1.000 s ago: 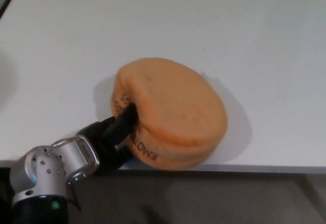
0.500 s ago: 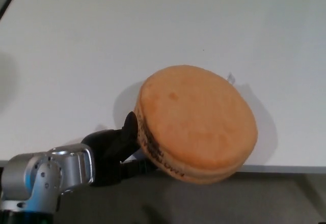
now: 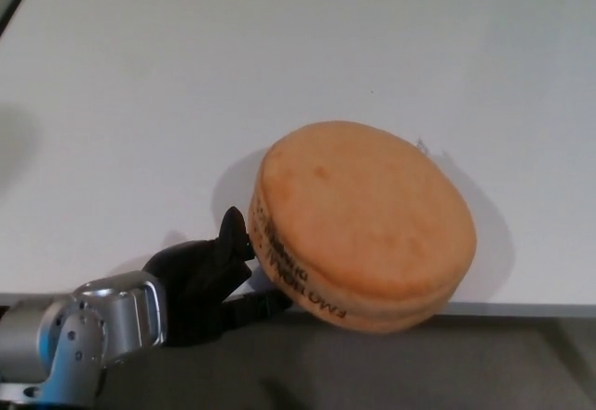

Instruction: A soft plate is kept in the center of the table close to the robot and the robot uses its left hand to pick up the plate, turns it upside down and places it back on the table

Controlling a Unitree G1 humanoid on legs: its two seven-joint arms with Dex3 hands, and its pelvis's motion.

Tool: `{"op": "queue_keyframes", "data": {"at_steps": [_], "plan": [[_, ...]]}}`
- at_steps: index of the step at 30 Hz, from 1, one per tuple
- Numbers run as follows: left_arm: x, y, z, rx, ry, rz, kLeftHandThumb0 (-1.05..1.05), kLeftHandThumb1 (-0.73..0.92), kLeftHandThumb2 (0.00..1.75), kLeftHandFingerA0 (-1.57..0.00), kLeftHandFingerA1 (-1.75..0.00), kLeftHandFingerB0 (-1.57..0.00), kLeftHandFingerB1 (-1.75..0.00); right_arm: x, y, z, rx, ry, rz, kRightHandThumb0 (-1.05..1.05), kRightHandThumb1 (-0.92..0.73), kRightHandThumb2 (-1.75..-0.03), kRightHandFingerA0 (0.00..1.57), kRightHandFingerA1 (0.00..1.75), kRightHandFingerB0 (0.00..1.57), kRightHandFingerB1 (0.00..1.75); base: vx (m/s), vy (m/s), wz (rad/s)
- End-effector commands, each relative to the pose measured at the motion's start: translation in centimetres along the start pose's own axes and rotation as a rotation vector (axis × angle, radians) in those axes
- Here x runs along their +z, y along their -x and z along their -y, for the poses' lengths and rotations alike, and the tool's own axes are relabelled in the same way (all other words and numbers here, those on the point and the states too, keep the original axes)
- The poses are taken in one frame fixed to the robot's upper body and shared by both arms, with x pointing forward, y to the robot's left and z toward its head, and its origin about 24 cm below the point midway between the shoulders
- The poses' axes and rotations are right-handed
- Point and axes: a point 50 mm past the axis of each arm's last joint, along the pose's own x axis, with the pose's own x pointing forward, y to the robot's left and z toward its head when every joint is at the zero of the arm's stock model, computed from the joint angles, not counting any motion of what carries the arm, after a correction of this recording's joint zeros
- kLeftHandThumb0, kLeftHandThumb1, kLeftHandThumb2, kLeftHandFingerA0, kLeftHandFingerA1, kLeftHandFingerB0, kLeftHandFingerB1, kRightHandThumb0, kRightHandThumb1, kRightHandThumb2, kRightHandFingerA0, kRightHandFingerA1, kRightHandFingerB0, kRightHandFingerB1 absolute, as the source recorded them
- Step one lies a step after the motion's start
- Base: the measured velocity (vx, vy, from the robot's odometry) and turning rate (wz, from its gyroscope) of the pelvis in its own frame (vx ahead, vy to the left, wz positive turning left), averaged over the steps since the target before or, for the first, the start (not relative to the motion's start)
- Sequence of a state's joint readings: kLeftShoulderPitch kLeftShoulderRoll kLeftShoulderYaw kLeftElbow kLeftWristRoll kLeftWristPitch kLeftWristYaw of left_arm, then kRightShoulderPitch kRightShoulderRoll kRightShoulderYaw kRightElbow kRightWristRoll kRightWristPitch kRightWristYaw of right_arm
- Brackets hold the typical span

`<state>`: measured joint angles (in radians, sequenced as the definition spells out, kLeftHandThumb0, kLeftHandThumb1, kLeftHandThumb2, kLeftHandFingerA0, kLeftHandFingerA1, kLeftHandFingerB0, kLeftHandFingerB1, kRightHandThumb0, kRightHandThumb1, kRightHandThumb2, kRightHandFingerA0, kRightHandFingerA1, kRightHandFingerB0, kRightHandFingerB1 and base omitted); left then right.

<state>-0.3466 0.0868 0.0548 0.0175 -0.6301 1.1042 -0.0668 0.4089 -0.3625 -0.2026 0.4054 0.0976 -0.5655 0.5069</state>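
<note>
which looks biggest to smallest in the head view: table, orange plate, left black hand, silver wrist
1. table
2. orange plate
3. left hand and silver wrist: similar in apparent size, and the wrist is cut off by the frame, so unranked.

White table (image 3: 279,47), plain matte top, front edge running along the bottom of the view. Orange soft plate (image 3: 368,219) sits near that front edge, flat side up, overhanging it slightly.

Your left hand (image 3: 209,275) comes in from the lower left corner, with the silver wrist low at the picture edge. One black finger (image 3: 233,233) points up, a second reaches out lower to the right, so the fingers are apart. Your right hand does not show.
</note>
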Motion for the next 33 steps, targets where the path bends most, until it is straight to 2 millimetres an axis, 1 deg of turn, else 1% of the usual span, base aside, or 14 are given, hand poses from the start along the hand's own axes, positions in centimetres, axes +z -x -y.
{"op": "queue_keyframes", "data": {"at_steps": [1, 7, 9, 10, 13, 15, 16, 20, 21, 22, 23, 25, 26, 33], "plan": [[0.5, 0.5, -1.0, 0.024, -0.018, 0.041, -1.04, 0.73, 1.16, 0.0, -0.14, 0.0, 0.0, -0.1, 0.2, 0.4, -0.009, 0.003, -0.006, -0.69, -0.84, -0.66, 0.65, 0.52, 0.34, 0.32, 0.0, 0.0, 0.0], [0.7, 1.0, -1.4, 0.043, -0.018, 0.052, -1.03, 0.72, 1.16, 0.0, -0.16, 0.0, 0.0, 0.0, 0.2, 0.3, -0.006, 0.009, -0.009, -0.71, -0.84, -0.66, 0.63, 0.51, 0.33, 0.31, 0.0, 0.0, 0.0], [0.9, 1.5, -2.1, 0.059, -0.032, 0.059, -1.03, 0.72, 1.16, 0.0, -0.14, 0.0, 0.0, -0.1, 0.2, 0.3, -0.007, 0.007, -0.012, -0.72, -0.84, -0.66, 0.63, 0.5, 0.33, 0.32, 0.0, 0.0, 0.0], [1.0, 1.8, -2.5, 0.07, -0.039, 0.064, -1.05, 0.92, 0.71, 0.0, 0.0, 0.0, 0.0, -0.1, 0.2, 0.3, -0.007, 0.009, -0.012, -0.72, -0.84, -0.66, 0.63, 0.5, 0.33, 0.31, 0.0, 0.0, 0.0], [1.4, 2.8, -3.9, 0.105, -0.031, 0.083, -1.05, 0.92, 0.71, 0.0, 0.0, 0.0, 0.0, 0.1, 0.3, 0.5, -0.01, 0.014, -0.013, -0.71, -0.84, -0.66, 0.63, 0.5, 0.33, 0.32, 0.0, 0.0, 0.0], [1.8, 4.1, -5.5, 0.147, -0.032, 0.096, -1.05, 0.92, 0.71, 0.0, 0.0, 0.0, 0.0, 0.0, 0.3, 0.4, -0.014, 0.002, -0.01, -0.69, -0.84, -0.66, 0.66, 0.51, 0.34, 0.32, 0.0, 0.0, 0.0], [1.9, 4.3, -5.8, 0.151, -0.035, 0.094, -1.05, 0.92, 0.71, 0.0, 0.0, 0.0, 0.0, -0.1, 0.3, 0.4, -0.015, -0.003, -0.013, -0.69, -0.84, -0.66, 0.66, 0.51, 0.34, 0.32, 0.0, 0.0, 0.0], [1.9, 6.1, -7.9, 0.205, -0.061, 0.083, -1.05, 0.92, 0.73, 0.0, 0.0, 0.0, 0.0, -0.2, 0.5, 0.2, -0.013, -0.004, -0.017, -0.71, -0.84, -0.66, 0.63, 0.51, 0.33, 0.31, 0.0, 0.0, 0.0], [1.8, 6.5, -8.2, 0.219, -0.072, 0.078, -1.02, 0.92, 0.8, 0.0, 0.0, 0.0, 0.0, -0.3, 0.5, 0.2, -0.012, -0.003, -0.016, -0.7, -0.84, -0.66, 0.65, 0.51, 0.34, 0.31, 0.0, 0.0, 0.0], [1.7, 6.8, -8.5, 0.231, -0.08, 0.075, -1.02, 0.92, 0.8, 0.0, 0.0, 0.0, 0.0, -0.3, 0.5, 0.2, -0.013, -0.001, -0.013, -0.7, -0.84, -0.66, 0.65, 0.51, 0.34, 0.31, 0.0, 0.0, 0.0], [1.6, 7.1, -8.8, 0.238, -0.078, 0.073, -1.05, 0.92, 0.72, 0.0, 0.0, 0.0, 0.0, -0.3, 0.5, 0.2, -0.013, -0.001, -0.015, -0.7, -0.84, -0.66, 0.66, 0.51, 0.34, 0.31, 0.0, 0.0, 0.0], [1.5, 7.4, -9.1, 0.238, -0.08, 0.072, -1.05, 0.92, 0.73, 0.0, 0.0, 0.0, 0.0, -0.3, 0.5, 0.2, -0.009, -0.004, -0.018, -0.7, -0.84, -0.66, 0.66, 0.51, 0.34, 0.32, 0.0, 0.0, 0.0], [1.5, 7.7, -9.3, 0.241, -0.084, 0.072, -1.05, 0.76, 1.22, 0.0, -0.15, 0.0, 0.0, -0.3, 0.5, 0.1, -0.005, -0.004, -0.021, -0.7, -0.85, -0.66, 0.65, 0.51, 0.33, 0.31, 0.0, 0.0, 0.0], [1.3, 9.0, -9.8, 0.252, -0.11, 0.112, -1.05, 0.72, 1.18, 0.0, -0.15, 0.0, 0.0, -0.2, 0.5, 0.1, -0.009, -0.008, -0.024, -0.69, -0.84, -0.66, 0.66, 0.5, 0.33, 0.31, 0.0, 0.0, 0.0]]}}
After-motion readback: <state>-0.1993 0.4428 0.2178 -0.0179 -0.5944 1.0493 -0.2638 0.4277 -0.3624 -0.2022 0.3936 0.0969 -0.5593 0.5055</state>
